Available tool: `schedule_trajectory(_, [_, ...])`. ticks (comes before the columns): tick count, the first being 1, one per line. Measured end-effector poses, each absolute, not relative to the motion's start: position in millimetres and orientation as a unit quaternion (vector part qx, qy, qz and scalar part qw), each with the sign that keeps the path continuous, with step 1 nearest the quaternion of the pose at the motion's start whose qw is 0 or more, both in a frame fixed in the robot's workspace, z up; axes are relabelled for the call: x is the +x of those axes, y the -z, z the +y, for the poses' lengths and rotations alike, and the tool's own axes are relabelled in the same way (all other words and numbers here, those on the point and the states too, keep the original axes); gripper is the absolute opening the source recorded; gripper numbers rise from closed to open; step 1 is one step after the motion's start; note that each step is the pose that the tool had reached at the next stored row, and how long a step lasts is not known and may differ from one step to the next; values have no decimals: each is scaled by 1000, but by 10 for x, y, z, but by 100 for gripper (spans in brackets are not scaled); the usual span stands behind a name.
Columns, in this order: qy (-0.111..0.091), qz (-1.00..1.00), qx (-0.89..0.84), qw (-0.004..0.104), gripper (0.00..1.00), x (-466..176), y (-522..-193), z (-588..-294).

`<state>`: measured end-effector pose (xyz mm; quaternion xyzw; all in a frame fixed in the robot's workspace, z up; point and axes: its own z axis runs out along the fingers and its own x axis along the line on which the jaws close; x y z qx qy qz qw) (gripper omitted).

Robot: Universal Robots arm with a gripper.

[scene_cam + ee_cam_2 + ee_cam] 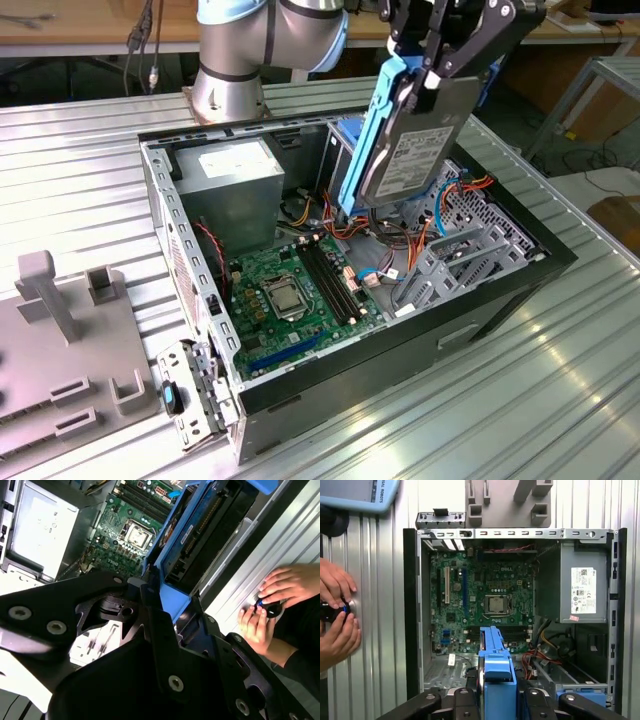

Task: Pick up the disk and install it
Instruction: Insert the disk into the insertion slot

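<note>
Risk, snagging: I judge that the disk [412,140] could catch on the coloured cables [385,235] crowded beneath its lower end; it hangs tilted, not square to the drive cage [470,250], so a corner might also strike the metal edge
Risk, grip: the hold is at one end only; I judge that the long body could swing or slip if jolted
Risk, person: a person's hands [337,615] rest on the table just beside the computer case [400,350]; to my mind that is close to the arm's working space
Gripper: the gripper [425,70] has its black fingers closed onto the disk's upper end, clasping the blue frame
Disk, place: in the air above the open case, over the corner with the cage; hanging below the fingers, blue edge toward the motherboard [290,290]; I cannot tell whether it touches the cables
</note>
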<state>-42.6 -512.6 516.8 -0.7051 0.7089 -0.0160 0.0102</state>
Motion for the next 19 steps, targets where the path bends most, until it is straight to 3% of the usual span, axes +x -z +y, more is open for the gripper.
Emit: schedule_trajectory(19, [16, 709, -705, 10, 37, 110, -5139, -5291])
